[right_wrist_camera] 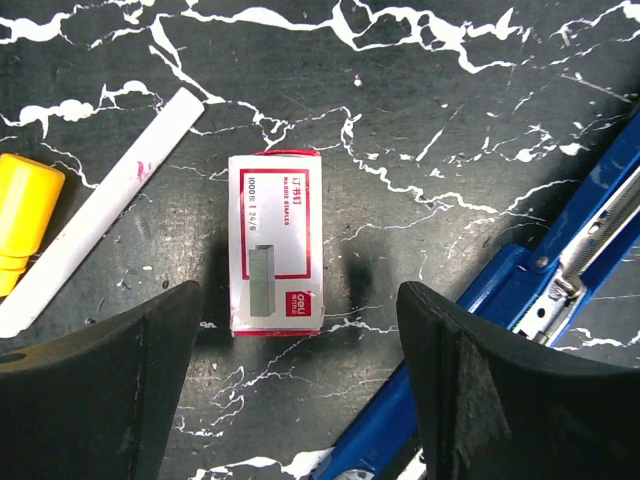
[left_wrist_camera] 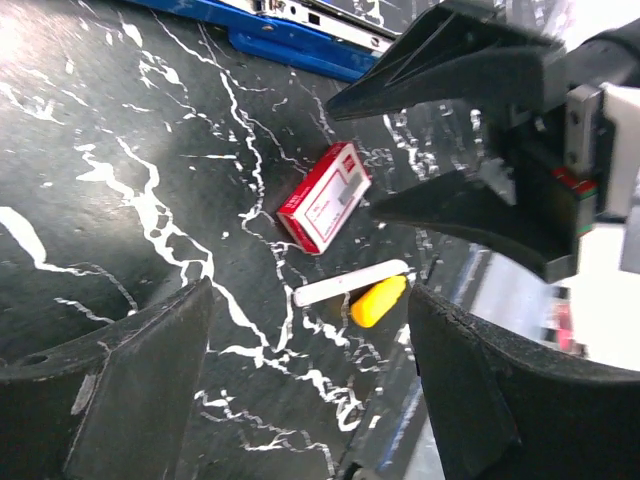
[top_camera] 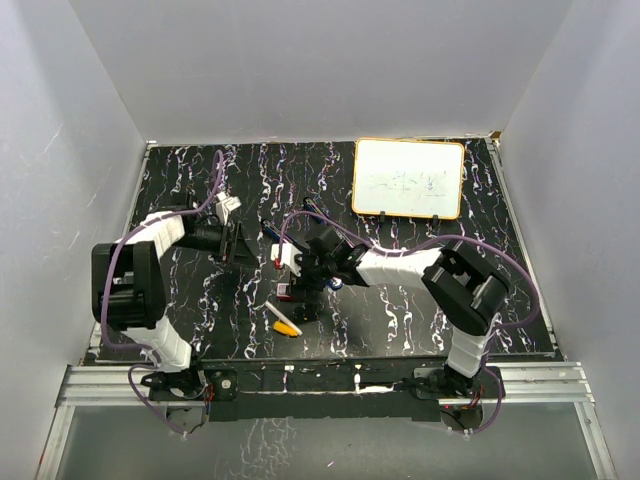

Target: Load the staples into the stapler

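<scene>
The staples' small red-and-white box (right_wrist_camera: 275,243) lies flat on the black marbled table; a loose grey strip lies on top of it. My right gripper (right_wrist_camera: 298,325) hovers just above it, open, with the box's near end between the fingertips and nothing held. The blue stapler (right_wrist_camera: 560,290) lies open to the right of the box, its metal rail showing. From the left wrist view the box (left_wrist_camera: 325,197) sits below the stapler (left_wrist_camera: 290,30), with the right gripper's fingers (left_wrist_camera: 470,210) beside it. My left gripper (left_wrist_camera: 310,335) is open and empty, apart from the box, left of it in the top view (top_camera: 240,243).
A white stick with a yellow object beside it lies just left of the box, near the front (top_camera: 285,322). A small whiteboard with an orange rim (top_camera: 408,178) lies at the back right. White walls enclose the table on three sides.
</scene>
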Robot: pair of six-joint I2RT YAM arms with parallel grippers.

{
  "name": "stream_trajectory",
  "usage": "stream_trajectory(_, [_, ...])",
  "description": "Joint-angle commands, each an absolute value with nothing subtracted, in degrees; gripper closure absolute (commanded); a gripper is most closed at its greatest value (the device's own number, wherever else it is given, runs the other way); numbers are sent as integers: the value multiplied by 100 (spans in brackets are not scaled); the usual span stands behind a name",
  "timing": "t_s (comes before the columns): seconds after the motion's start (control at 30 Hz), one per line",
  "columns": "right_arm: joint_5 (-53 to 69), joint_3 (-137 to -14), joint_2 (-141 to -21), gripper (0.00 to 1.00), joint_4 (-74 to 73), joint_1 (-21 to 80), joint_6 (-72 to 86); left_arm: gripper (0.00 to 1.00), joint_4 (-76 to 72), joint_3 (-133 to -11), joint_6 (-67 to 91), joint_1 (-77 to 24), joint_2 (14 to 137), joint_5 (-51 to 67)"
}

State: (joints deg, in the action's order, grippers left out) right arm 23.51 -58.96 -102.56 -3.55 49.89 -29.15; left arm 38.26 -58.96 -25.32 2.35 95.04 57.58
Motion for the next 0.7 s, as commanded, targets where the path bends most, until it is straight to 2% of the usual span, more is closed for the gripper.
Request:
stream_trajectory(0.0, [2177,-6153,-10418,20,-16,5097,-2990,25,4084,-5966,-1969,307,9946,6768])
stream_trajectory(0.27, [2030,-6059,-10586,32,242,5148,-2799,33,3784,-5411,-1684,299,10386,7133])
stream_trajectory(0.5, [1818,-5829,-10593,44,483,5194,-2503,38,2311,-4685,-463,15,9955,6767])
stream_trajectory(0.67, [1742,-5712,-10571,49,611,5237,-2297,39,1568,-4514,175,-115,9980,6569])
